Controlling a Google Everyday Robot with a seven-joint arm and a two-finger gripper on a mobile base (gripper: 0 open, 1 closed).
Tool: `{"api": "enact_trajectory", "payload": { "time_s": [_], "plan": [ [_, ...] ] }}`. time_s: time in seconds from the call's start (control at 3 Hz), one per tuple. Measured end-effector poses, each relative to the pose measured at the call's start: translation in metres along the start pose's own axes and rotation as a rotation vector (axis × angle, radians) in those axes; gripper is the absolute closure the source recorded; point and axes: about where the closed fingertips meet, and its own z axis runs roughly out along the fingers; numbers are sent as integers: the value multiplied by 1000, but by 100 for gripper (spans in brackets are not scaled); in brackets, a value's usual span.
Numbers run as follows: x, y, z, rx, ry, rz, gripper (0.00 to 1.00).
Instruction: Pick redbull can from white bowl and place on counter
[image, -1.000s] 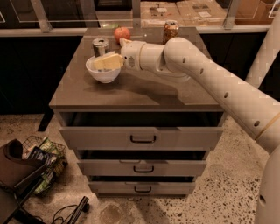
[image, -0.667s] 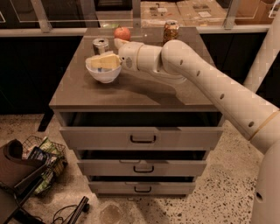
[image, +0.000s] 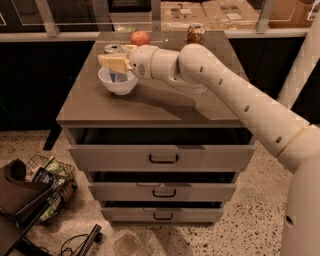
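The redbull can (image: 118, 76) stands upright in the white bowl (image: 119, 87), at the left of the counter (image: 165, 107). Its shiny top shows above my gripper and its blue and white label below it. My gripper (image: 113, 60) is at the can's upper part, just over the bowl, and hides the can's middle. The arm reaches in from the right across the counter.
A red apple (image: 140, 37) and a short orange-gold can (image: 195, 34) stand at the counter's back edge. The three drawers (image: 162, 159) are below, slightly pulled out. A wire basket (image: 50, 182) and a dark bag (image: 17, 192) lie on the floor at the left.
My gripper has moved a little left, closing in on the can over the bowl. The can and bowl have not moved.
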Motion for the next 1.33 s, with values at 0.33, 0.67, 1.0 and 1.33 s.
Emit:
{"api": "enact_trajectory", "payload": {
  "time_s": [0.33,0.67,1.0,1.33],
  "plan": [
    [0,2,2,-5,0,0,85],
    [0,4,4,-9,-1,0,100],
    [0,4,5,-9,-1,0,100],
    [-23,6,14,-37,-8,-6,100]
  ]
}}
